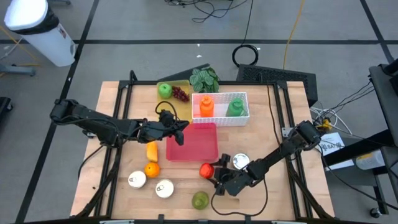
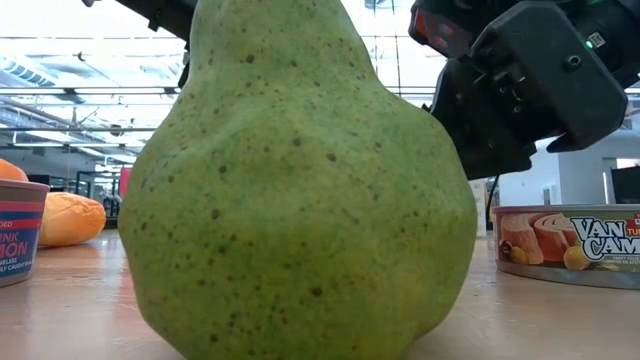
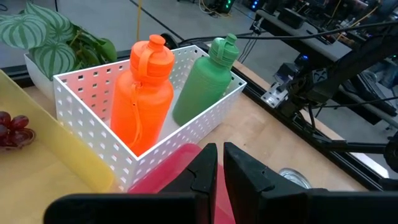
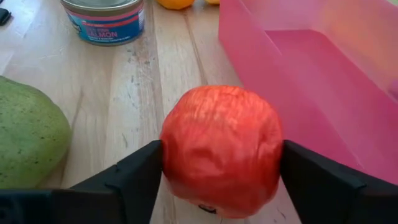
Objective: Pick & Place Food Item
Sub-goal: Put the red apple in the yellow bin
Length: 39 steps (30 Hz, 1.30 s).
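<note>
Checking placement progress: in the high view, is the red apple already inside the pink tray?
No, the red apple sits on the wooden table just outside the pink tray, between the right gripper's fingers.

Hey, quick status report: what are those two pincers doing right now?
Right pincer around red apple, beside pink tray. Left pincer shut, empty, over tray. Pear close by, not blocking.
</note>
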### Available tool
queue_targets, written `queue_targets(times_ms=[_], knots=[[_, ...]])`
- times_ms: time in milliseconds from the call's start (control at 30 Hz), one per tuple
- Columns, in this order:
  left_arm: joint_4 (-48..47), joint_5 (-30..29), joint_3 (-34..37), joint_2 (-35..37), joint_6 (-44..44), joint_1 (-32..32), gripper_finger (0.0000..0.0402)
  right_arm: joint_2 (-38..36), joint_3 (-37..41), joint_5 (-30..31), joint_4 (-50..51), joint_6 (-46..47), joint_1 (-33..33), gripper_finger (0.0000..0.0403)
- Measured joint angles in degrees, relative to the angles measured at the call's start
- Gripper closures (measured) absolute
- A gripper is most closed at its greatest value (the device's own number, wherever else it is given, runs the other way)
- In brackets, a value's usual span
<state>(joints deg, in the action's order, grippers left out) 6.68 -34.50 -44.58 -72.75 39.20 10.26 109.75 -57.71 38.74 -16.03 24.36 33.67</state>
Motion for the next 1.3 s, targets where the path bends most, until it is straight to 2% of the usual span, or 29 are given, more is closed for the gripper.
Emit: queue_targets(times_ms=[200,367,500,567,633,667,767,900,1000,1100,1300], knots=[[0.0,0.4,0.0,0.0,0.0,0.0,0.0364,-1.6,0.0,-2.6,0.8,-1.4,0.0,0.0152],[0.8,0.5,0.0,0.0,0.5,0.0,0.0364,-10.0,0.0,-2.2,5.1,-3.6,1.0,0.0152],[1.4,0.4,0.0,0.0,0.6,0.2,0.0364,-18.2,1.7,6.3,6.9,-9.7,3.9,0.0154],[1.7,-0.4,0.0,-0.5,0.6,0.5,0.0364,-22.2,4.8,10.3,2.0,-15.7,5.6,0.0154],[2.0,-1.9,0.0,-1.3,0.3,0.8,0.0364,-26.0,9.6,10.7,-6.1,-23.0,6.8,0.0154],[2.2,-2.7,0.1,-1.7,0.0,1.0,0.0364,-27.5,12.3,10.0,-11.2,-27.1,7.1,0.0154],[4.6,-4.4,0.0,-3.2,-1.2,1.0,0.0364,-31.6,20.9,2.2,-27.6,-37.3,6.2,0.0154],[5.9,-4.6,0.1,-3.1,-3.5,0.2,0.0364,-36.4,29.3,-10.2,-42.9,-39.6,1.2,0.0154],[8.7,-5.7,0.1,-3.2,-4.1,-0.7,0.0364,-38.1,32.4,-17.3,-47.1,-37.6,-3.8,0.0154],[11.2,-2.8,0.0,-3.9,-3.3,-1.3,0.0364,-39.0,33.1,-19.6,-47.7,-36.9,-8.3,0.0154],[15.1,3.9,0.0,-6.8,-13.3,-2.1,0.0364,-38.9,33.2,-23.3,-45.0,-34.9,-15.9,0.0154]])
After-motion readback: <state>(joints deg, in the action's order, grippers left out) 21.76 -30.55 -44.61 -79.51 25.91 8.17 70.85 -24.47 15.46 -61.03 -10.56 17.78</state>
